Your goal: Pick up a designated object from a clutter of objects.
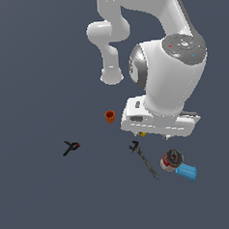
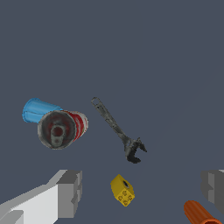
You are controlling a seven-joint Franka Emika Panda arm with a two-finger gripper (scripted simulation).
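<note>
The red and white tin can (image 1: pixel 171 160) stands upright on the dark floor, its dark metal end facing the camera, touching the light-blue object (image 1: pixel 187 171). In the wrist view the can (image 2: pixel 62 128) stands beside the blue object (image 2: pixel 38 110). My gripper (image 2: pixel 141 189) is open and empty, its grey fingers (image 2: pixel 70 193) wide apart, hanging above the yellow block (image 2: pixel 122 190). In the exterior view the hand (image 1: pixel 158 119) hides the fingertips and most of the yellow block (image 1: pixel 143 133). The can stands to the exterior view's right of the hand, nearer the camera.
A long black wrench (image 1: pixel 143 159) lies at the exterior view's left of the can; it also shows in the wrist view (image 2: pixel 117 129). An orange cup (image 1: pixel 110 116) stands at the exterior view's left of the hand, seen too in the wrist view (image 2: pixel 199 213). A black red-tipped clamp (image 1: pixel 71 147) lies farther left.
</note>
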